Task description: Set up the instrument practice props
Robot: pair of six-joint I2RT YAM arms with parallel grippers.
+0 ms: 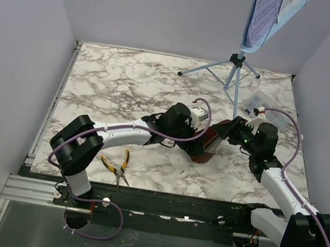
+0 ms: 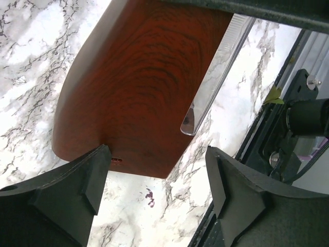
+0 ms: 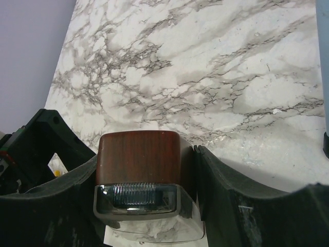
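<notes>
Over tabletop (image 1: 128, 79), right claw (image 3: 146, 167) clamps metronome (image 2: 144, 77) on both sides; left claw (image 2: 158, 159) spread open, holding nothing, one fingertip (image 2: 97, 162) at metronome edge.

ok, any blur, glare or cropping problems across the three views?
Top external: even light, sharp, soft shadows only; the music stand is cropped by the top edge. Left wrist: the metronome takes up the upper middle of the frame, grain sharp, its clear strip reads bright; the near foreground is dark with little detail. Right wrist: the marble table is crisp, the metronome's shiny front soft and reflective at the bottom.
</notes>
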